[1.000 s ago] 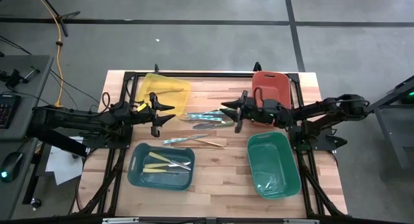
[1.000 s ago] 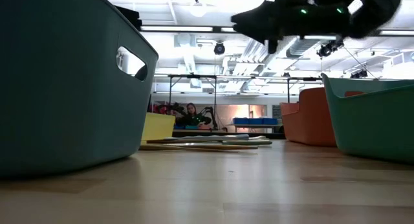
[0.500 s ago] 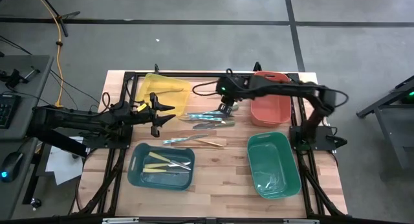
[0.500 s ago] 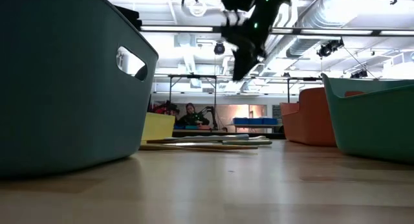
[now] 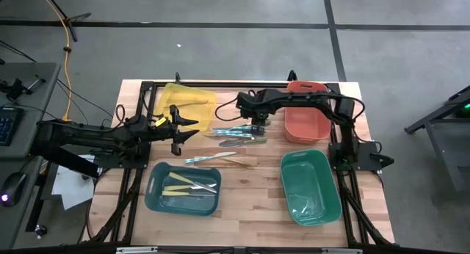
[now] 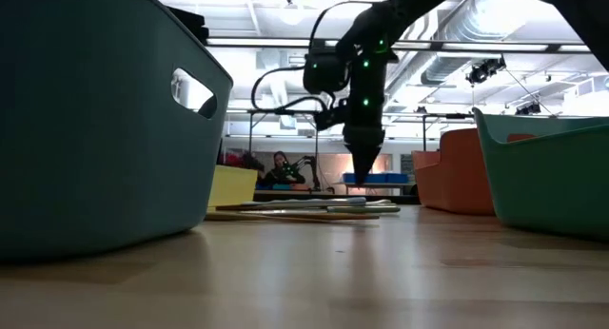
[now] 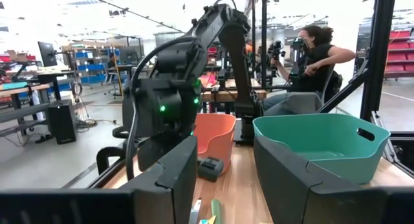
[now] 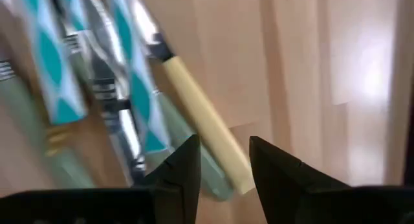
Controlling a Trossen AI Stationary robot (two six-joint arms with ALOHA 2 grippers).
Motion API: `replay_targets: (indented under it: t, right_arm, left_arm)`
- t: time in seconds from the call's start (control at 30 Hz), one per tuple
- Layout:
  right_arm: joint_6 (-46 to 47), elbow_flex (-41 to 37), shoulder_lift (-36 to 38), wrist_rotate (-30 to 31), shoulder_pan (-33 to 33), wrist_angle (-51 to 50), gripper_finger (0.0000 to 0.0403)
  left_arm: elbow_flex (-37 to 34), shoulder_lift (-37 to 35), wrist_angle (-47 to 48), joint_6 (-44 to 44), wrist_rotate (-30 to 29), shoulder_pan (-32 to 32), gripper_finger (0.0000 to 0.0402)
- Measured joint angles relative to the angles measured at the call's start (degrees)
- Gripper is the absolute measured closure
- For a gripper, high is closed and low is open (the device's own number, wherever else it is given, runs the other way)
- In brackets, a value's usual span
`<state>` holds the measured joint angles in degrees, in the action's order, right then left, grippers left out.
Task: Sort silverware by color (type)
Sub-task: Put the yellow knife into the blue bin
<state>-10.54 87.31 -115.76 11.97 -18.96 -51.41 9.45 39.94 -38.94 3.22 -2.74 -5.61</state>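
Our right tool [image 5: 255, 127] hangs right over the silverware [image 5: 236, 133] pile on the table [image 5: 250, 202], fingers a little apart, holding nothing. The pieces lie longways, left to right.

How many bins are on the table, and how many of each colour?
Yellow bin: 1
Orange bin: 1
Blue-teal bin: 1
Green bin: 1
Total: 4 bins
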Motion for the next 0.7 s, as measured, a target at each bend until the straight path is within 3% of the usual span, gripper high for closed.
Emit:
replay_targets:
  t: [0.7]
  right_arm:
    - [-6.3,-0.1,-3.5,-6.4,-3.5,2.2,0.0288]
  left_arm:
    - [0.0,0.0,0.1,0.0,0.0,0.0,0.0259]
